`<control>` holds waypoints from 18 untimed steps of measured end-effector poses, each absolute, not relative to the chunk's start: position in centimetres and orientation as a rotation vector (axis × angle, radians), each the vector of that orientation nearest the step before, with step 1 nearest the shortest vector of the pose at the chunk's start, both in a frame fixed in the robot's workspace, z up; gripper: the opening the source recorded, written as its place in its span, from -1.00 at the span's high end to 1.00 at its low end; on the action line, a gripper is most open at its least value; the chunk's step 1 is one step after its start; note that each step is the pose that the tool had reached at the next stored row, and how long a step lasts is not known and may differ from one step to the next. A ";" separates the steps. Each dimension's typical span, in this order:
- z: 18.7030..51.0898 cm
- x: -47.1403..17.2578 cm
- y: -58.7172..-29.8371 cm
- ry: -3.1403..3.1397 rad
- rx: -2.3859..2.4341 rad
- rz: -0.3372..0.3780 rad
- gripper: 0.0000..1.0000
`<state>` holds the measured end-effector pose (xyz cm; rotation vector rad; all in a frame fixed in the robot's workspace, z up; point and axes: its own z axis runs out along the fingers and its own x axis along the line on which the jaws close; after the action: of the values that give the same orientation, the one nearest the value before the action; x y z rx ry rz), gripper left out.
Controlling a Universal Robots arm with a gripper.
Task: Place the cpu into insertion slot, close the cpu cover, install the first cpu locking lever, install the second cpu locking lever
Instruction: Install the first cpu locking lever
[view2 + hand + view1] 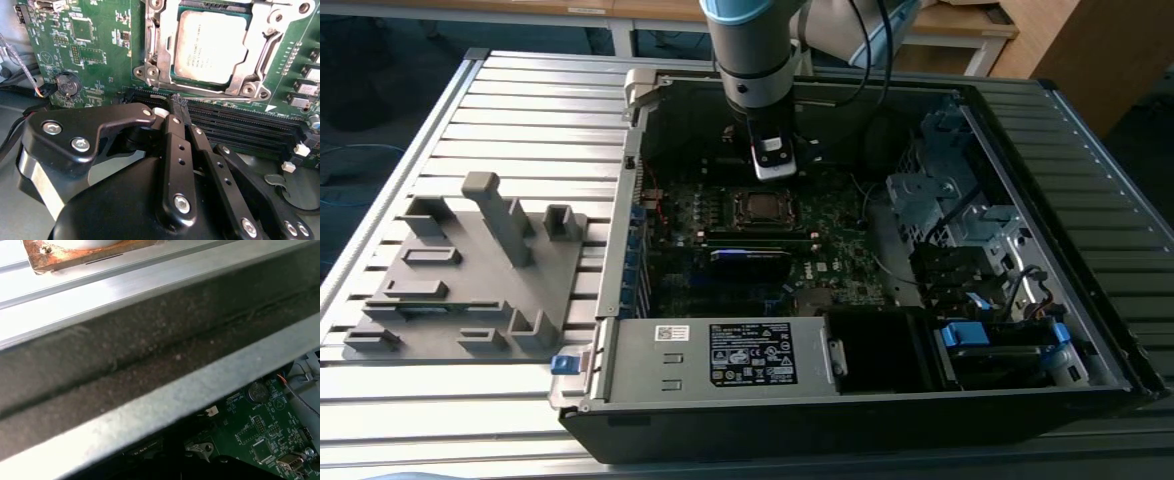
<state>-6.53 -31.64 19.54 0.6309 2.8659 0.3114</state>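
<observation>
Peering into the open computer case on the table and picking out the cpu right away: seated flat in its socket on the motherboard, grey metal top up. Seeing the cpu cover lying down around the cpu, framing it on every visible side. Cannot tell about the locking levers, latched or not. Hovering just beside the cpu with the gripper, above the memory slots running along one edge of the cpu. Pinched together at the fingertips, carrying nothing visible. Touching nothing, by the look of it, though hard to judge the height above the slots.

Now for the dangers, judged from here. Could scrape or jab the memory slots if brought straight down beside the cpu. Could skid off a thin lever with such narrow closed tips and strike the small parts around the cpu. Could also catch the cover's edge, skewing it and pressing unevenly on the cpu beneath.
</observation>
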 end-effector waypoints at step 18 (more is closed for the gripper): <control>19.5 -6.5 -31.6 2.865 0.618 0.314 0.79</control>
<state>-6.53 -31.60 19.54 0.6176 2.8654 0.3143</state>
